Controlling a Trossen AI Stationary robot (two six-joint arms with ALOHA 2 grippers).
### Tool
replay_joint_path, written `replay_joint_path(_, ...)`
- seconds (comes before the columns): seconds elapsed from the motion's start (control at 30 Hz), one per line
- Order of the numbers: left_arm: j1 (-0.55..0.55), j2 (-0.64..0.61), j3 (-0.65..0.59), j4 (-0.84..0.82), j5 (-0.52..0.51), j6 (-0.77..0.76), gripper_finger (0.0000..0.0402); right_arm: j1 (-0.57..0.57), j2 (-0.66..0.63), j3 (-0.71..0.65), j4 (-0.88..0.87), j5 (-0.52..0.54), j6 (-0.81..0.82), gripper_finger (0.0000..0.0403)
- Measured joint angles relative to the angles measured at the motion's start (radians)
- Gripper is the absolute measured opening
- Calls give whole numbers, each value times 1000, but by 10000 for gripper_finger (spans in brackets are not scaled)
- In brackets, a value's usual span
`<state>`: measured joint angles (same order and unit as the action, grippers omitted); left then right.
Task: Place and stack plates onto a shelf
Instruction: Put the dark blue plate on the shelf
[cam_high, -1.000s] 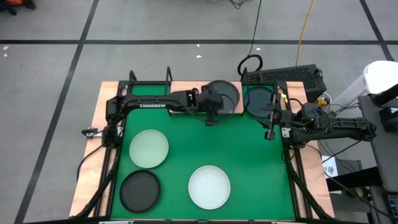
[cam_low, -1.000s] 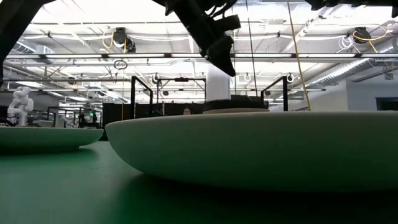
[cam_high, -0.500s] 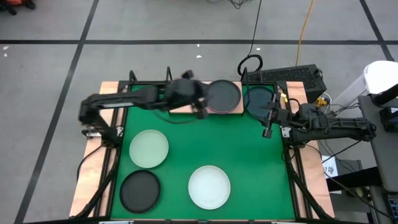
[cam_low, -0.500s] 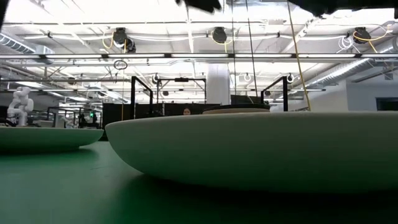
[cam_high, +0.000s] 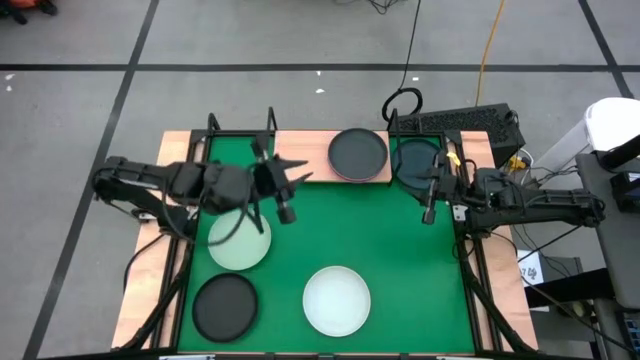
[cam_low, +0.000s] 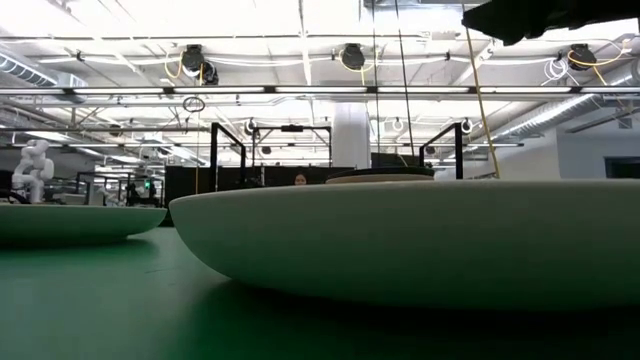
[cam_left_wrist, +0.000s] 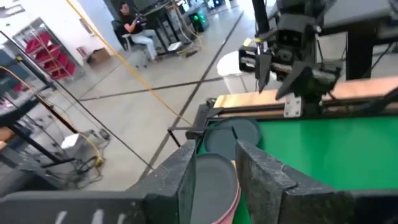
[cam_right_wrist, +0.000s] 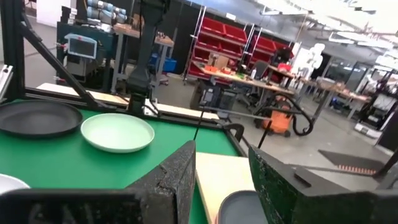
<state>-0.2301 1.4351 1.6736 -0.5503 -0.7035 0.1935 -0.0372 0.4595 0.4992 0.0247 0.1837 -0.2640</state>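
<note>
A: What does the shelf (cam_high: 310, 155) carry?

B: The wooden shelf stands at the far edge of the green mat (cam_high: 400, 250). At its right end lies a dark plate (cam_high: 358, 153); the left wrist view shows a pink rim beneath it, so it tops a stack. A second dark plate (cam_high: 415, 162) lies just beside the shelf, at the far right corner.

A: Where are the remaining plates?

B: On the mat: a pale green plate (cam_high: 239, 241) at left, partly covered by the left arm; a black plate (cam_high: 225, 306) at near left; a white plate (cam_high: 337, 300) near the middle front.

A: State of the grippers?

B: The left gripper (cam_high: 283, 208) hangs above the mat just beside the pale green plate, fingers (cam_left_wrist: 180, 180) apart, holding nothing. The right gripper (cam_high: 430, 212) hovers at the mat's right edge near the second dark plate, fingers (cam_right_wrist: 171, 177) apart, also holding nothing.
</note>
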Motion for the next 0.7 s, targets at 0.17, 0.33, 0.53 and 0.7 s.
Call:
replay_joint_path(0.17,-34,-93,-252,151,-60,2,115,0,0,0,-24,0,21,130)
replay_joint_path(0.33,-4,-230,-688,553,-55,12,115,0,33,0,-56,0,-5,130)
replay_joint_path(0.53,15,-410,-1110,1204,110,52,115,0,99,31,-131,18,-12,130)
replay_joint_path(0.7,16,-496,-1326,1612,169,68,115,-1,209,158,-364,140,13,130)
